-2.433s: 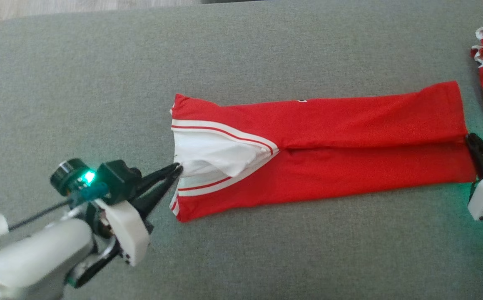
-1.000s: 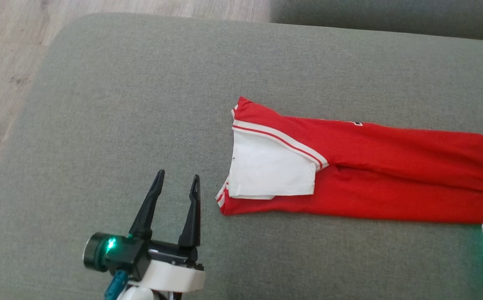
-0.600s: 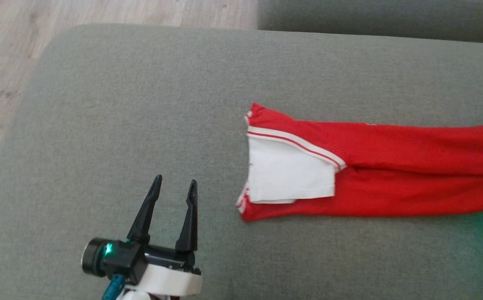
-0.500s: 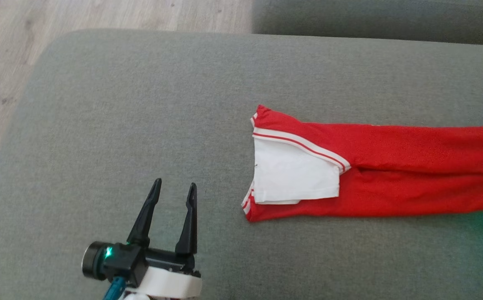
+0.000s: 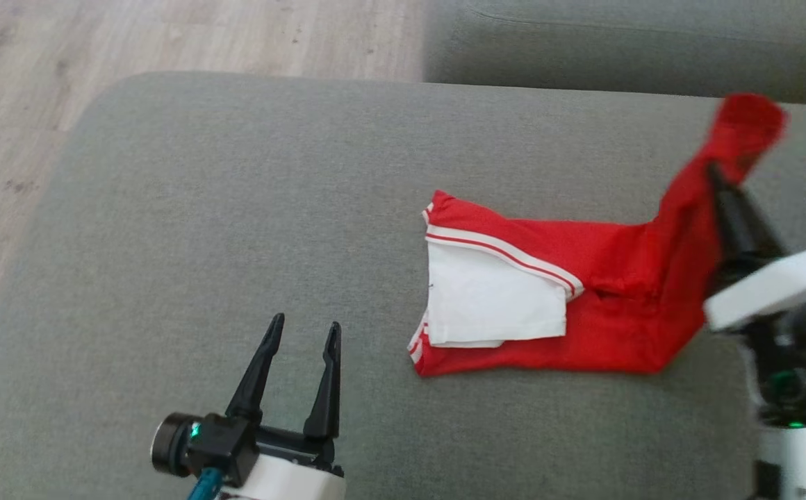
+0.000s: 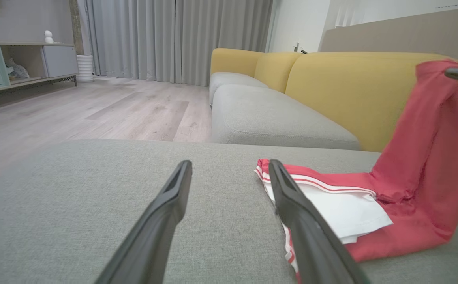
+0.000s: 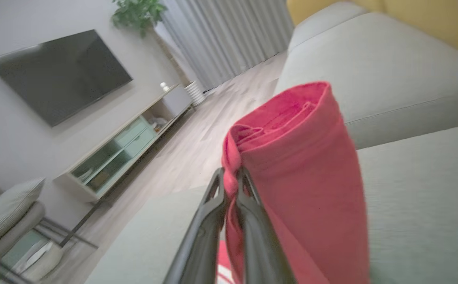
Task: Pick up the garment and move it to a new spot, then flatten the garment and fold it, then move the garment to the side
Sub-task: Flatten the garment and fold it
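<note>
my right gripper [image 5: 717, 182] has its jaws pinched shut on one end of the garment [image 5: 611, 326], raised, i judge, to fold over the collar half lying flat on the middle of the cushion [image 5: 236, 208]. my left gripper [image 5: 306, 324] hovers near the front edge, jaws wide apart, empty.

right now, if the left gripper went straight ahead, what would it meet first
The way looks free: the left gripper points over bare grey cushion toward its far edge; the red garment lies off to its right, probably clear.
</note>
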